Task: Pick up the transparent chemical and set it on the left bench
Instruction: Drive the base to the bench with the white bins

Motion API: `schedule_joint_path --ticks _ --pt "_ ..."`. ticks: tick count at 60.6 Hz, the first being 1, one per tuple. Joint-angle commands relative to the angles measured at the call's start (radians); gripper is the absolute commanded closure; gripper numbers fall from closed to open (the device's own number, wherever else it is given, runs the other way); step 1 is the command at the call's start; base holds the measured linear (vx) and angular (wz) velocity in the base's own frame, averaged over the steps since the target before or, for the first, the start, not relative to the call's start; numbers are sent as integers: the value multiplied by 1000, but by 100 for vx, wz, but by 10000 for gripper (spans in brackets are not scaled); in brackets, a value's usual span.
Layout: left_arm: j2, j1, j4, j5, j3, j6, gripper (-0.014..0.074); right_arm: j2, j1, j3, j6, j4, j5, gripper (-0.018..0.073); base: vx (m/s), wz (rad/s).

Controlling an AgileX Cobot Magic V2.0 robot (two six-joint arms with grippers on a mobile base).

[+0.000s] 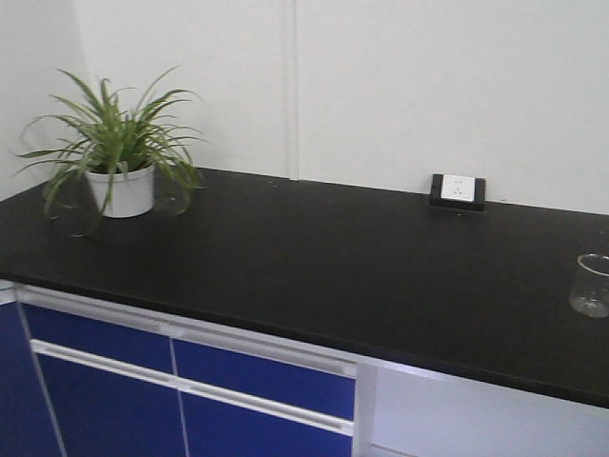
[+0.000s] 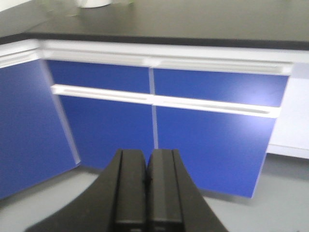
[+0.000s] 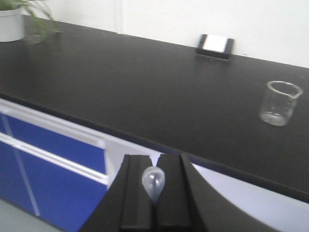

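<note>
A small clear glass beaker (image 1: 590,286) stands at the right end of a black countertop (image 1: 314,267); it also shows in the right wrist view (image 3: 280,103). My right gripper (image 3: 154,157) is in front of the counter edge, left of and nearer than the beaker. It is shut on the bulb of a clear plastic dropper pipette (image 3: 153,182). My left gripper (image 2: 147,153) is shut and empty, low in front of the blue cabinet doors (image 2: 212,140). The left bench with white bins is out of view.
A potted plant in a white pot (image 1: 119,186) stands at the counter's back left. A white wall socket in a black frame (image 1: 458,190) sits at the back by the white wall. Blue drawers with white handle rails (image 1: 190,367) are under the counter.
</note>
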Motion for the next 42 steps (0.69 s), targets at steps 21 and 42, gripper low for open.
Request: schedule_joint_path --ticks 21,42 --pt "-19 -2 -1 -78 16 -8 600 -5 -6 -29 -5 -7 -75 564 -34 65" --pt "-19 -2 -1 -78 16 -8 600 -5 -6 -29 -5 -7 -75 564 -25 89"
